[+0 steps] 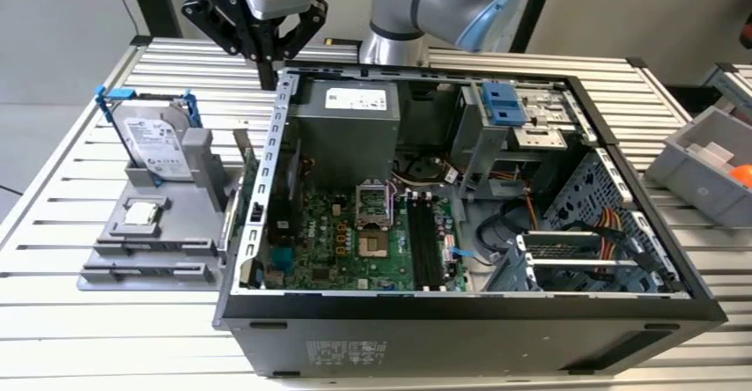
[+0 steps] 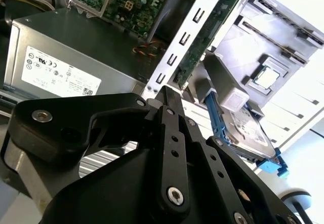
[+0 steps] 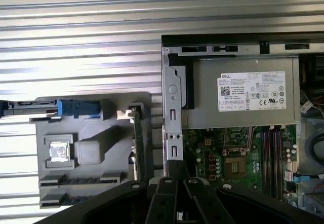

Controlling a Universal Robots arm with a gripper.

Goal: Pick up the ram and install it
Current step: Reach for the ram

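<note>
At eleven o'clock in the exterior view, the end effector [image 1: 268, 70] hangs empty, fingers pressed together, while the ram [image 1: 246, 158] stands unpicked in its grey holder [image 1: 153, 275] at nine o'clock, motherboard slots [image 1: 420, 241] vacant.

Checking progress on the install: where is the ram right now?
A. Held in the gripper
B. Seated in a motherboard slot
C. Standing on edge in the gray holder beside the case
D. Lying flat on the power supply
C: the ram stands on edge in the gray holder just outside the computer case, while the gripper hangs above it, holding nothing.
</note>
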